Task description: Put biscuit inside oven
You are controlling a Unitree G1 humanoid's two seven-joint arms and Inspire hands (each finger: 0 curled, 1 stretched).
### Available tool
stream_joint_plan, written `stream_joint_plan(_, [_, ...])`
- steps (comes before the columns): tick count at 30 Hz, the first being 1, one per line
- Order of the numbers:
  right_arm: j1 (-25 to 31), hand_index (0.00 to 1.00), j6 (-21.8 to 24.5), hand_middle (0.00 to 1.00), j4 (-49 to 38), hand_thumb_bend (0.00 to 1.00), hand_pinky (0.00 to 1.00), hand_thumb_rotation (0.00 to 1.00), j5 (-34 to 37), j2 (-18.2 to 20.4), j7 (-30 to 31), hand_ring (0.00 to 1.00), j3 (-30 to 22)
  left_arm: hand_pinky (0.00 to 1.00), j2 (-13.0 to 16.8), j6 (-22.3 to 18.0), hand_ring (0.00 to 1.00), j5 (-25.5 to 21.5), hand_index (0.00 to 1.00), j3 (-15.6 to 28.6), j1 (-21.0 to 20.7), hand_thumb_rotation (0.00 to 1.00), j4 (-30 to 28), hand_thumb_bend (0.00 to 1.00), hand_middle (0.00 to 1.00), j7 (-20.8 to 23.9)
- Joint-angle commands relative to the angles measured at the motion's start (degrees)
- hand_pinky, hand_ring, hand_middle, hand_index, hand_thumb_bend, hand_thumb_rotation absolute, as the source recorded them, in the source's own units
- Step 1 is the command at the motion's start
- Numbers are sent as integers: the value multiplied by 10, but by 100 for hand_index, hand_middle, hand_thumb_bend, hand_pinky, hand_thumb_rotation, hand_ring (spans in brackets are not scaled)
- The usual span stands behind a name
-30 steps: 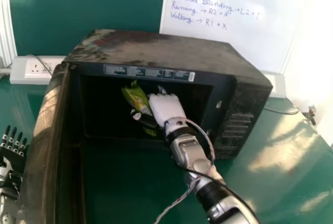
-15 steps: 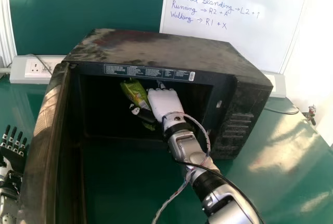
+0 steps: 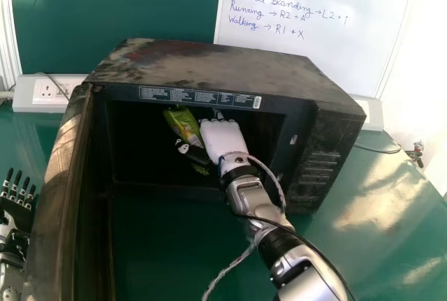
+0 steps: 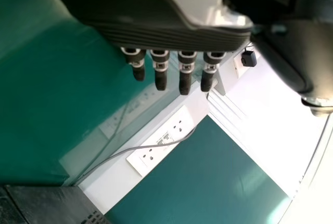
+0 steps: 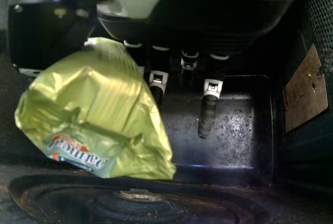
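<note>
holding the biscuit (image 3: 183, 125), the right hand (image 3: 222, 139) is in the oven (image 3: 209, 70), with its white back facing up. the biscuit is in a shiny green bag, and it sits at the left side of the hand, touching it, in the gap between thumb (image 3: 192, 151) and fingers (image 5: 210, 89). it is tilted, and its far end sticks out past the thumb. the hand is narrow on that side — pinching the bag — while some other fingers reach out quite straight.

in the right wrist view, the bag is all crinkly and is near a round bit (image 5: 140, 195) of the oven. there is a brown patch (image 5: 306, 91) on the oven's wall.

the left hand (image 3: 15, 209) is out of the oven, past the open door (image 3: 59, 175). it is wide, its fingers straight and apart, with no bag in it.

the oven is on the green table (image 3: 370, 203). a white board (image 3: 300, 35) with blue writing is behind it — and a wall plug (image 3: 50, 91) is behind its left side.
</note>
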Motion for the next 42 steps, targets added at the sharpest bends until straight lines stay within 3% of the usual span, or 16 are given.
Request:
stream_joint_plan(1, [-15, 51, 15, 48, 0, 52, 54, 0, 4, 9, 4, 58, 4, 68, -12, 22, 74, 7, 55, -5, 22, 0, 27, 50, 44, 9])
stream_joint_plan(2, [-14, 50, 21, 49, -2, 52, 56, 0, 5, 10, 10, 62, 5, 68, -12, 22, 74, 8, 55, -5, 22, 0, 27, 50, 44, 10])
stream_joint_plan(3, [-14, 50, 27, 61, -5, 51, 58, 7, 7, 10, 19, 65, 4, 68, -11, 22, 74, 9, 55, -5, 22, 0, 27, 50, 44, 10])
stream_joint_plan(4, [-12, 62, 32, 68, -10, 60, 60, 13, 9, 10, 28, 68, 4, 68, -11, 21, 74, 9, 55, -5, 22, 0, 27, 50, 44, 10])
stream_joint_plan(6, [-7, 75, 37, 77, -21, 74, 63, 22, 10, 9, 36, 72, 4, 69, -11, 23, 73, 8, 55, -5, 22, 0, 27, 50, 44, 11])
stream_joint_plan(10, [3, 82, 52, 85, -44, 81, 68, 29, 11, 4, 53, 78, 6, 67, -12, 22, 73, 8, 55, -5, 22, 0, 25, 50, 44, 11])
stream_joint_plan(23, [84, 89, 87, 90, -197, 81, 77, 47, 20, -31, 130, 86, -5, 67, -13, 21, 73, 11, 55, -6, 23, 0, 22, 50, 44, 12])
stream_joint_plan(31, [148, 91, 106, 90, -311, 82, 76, 65, -6, -66, 165, 83, -1, 69, -11, 18, 73, 11, 55, -6, 20, 0, 31, 50, 44, 6])
stream_joint_plan(37, [188, 92, 113, 90, -381, 82, 82, 70, -10, -89, 204, 85, -11, 68, -11, 16, 73, 13, 55, -5, 19, 0, 33, 50, 44, 9])
stream_joint_plan(42, [221, 91, 104, 88, -428, 84, 83, 69, -5, -106, 212, 86, -25, 70, -12, 17, 75, 11, 55, -5, 17, 0, 34, 50, 44, 9])
